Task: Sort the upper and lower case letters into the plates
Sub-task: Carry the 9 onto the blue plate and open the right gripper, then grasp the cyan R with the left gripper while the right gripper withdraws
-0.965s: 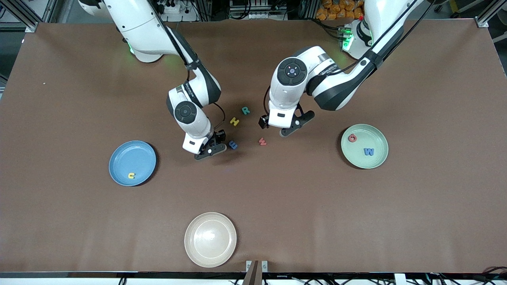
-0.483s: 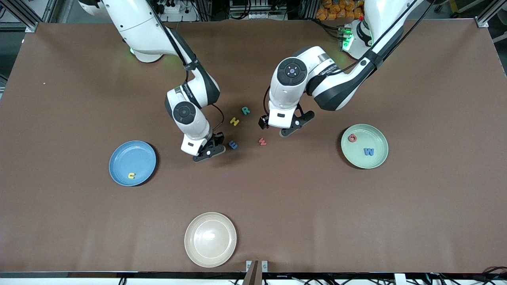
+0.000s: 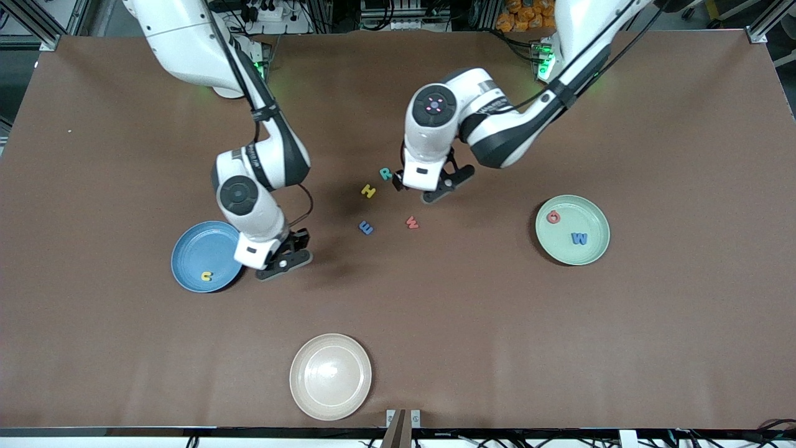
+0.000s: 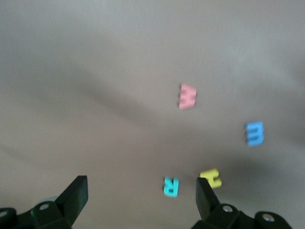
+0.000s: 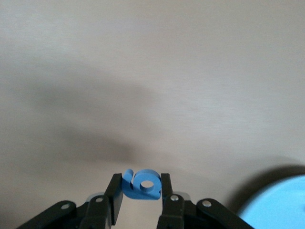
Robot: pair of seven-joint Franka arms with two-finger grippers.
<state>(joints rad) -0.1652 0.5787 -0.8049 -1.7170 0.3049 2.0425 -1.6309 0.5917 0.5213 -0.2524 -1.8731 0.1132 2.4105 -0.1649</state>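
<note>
The right pincer [image 5: 139, 191], clamped on the blue g [image 5: 141, 185], hangs over the bench [image 3: 559, 348] just beside the rim of the blue plate [image 3: 198, 249], where the yellow u [image 3: 206, 275] already lies. To finish this carry cleanly, the arm should probably centre the letter over the plate's floor, drop low, then let go, so the light piece cannot bounce off the shallow rim or knock the u. The left pincer [image 4: 138, 191] stands spread wide with nothing in it over the teal R [image 3: 385, 173], with the yellow H [image 3: 368, 191] just beside that letter. It would do well to straddle the R alone and keep its fingers off the H. The blue m [image 3: 366, 228] and red w [image 3: 411, 222] wait nearer the front camera. The pale green plate [image 3: 591, 214], toward the left arm's end, holds the red G [image 3: 552, 217] and blue W [image 3: 579, 238].
</note>
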